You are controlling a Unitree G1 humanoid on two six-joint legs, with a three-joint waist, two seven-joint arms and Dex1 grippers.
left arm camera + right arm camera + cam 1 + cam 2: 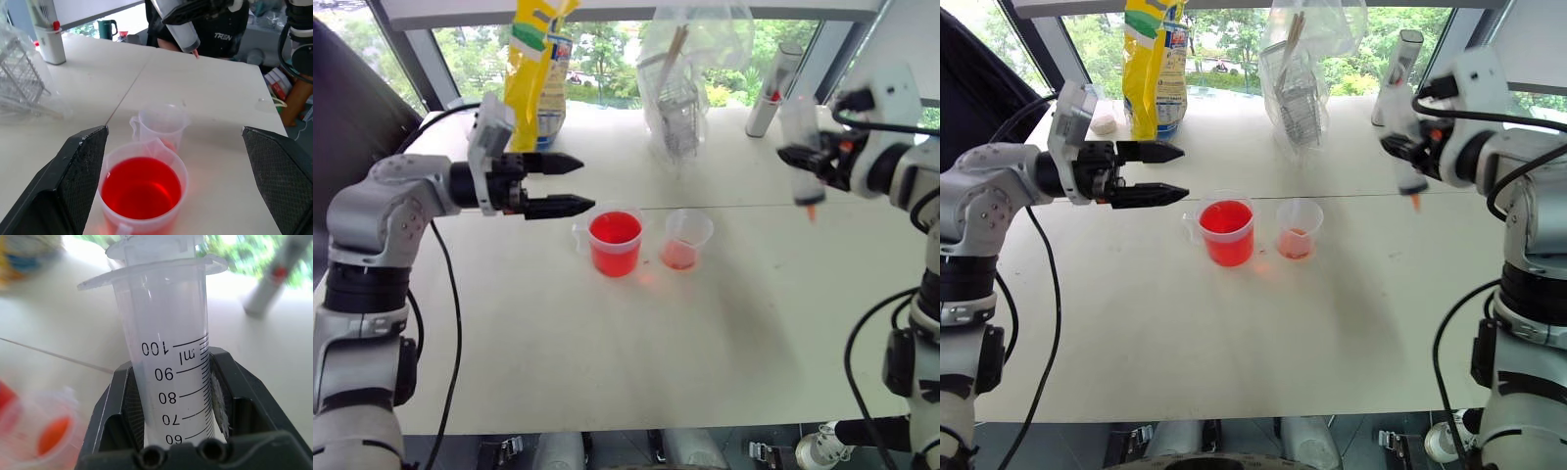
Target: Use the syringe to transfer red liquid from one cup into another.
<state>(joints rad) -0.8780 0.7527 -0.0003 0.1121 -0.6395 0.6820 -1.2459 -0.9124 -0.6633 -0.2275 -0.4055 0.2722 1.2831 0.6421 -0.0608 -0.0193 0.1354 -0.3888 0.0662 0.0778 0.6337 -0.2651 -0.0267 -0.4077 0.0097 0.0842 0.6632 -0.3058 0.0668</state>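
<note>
The wider handled cup (615, 243) stands mid-table, bright with red liquid (141, 192) nearly to its rim. Just to its right is the smaller cup (686, 240), with a little pale red at its base. My left gripper (587, 184) hovers open to the left of the wide cup, pointing level toward it; its fingers (73, 176) frame both cups in the left wrist view. My right gripper (800, 157) is raised to the right of the cups, shut on the syringe (171, 357). The syringe hangs upright, its orange nozzle tip (812, 211) pointing down, above the table.
Along the table's far edge by the window stand a yellow bag (533, 69), a clear plastic bag holding a wire rack (685, 88) and a grey-white cylinder with a red mark (771, 93). A seam (754, 207) crosses the white table behind the cups.
</note>
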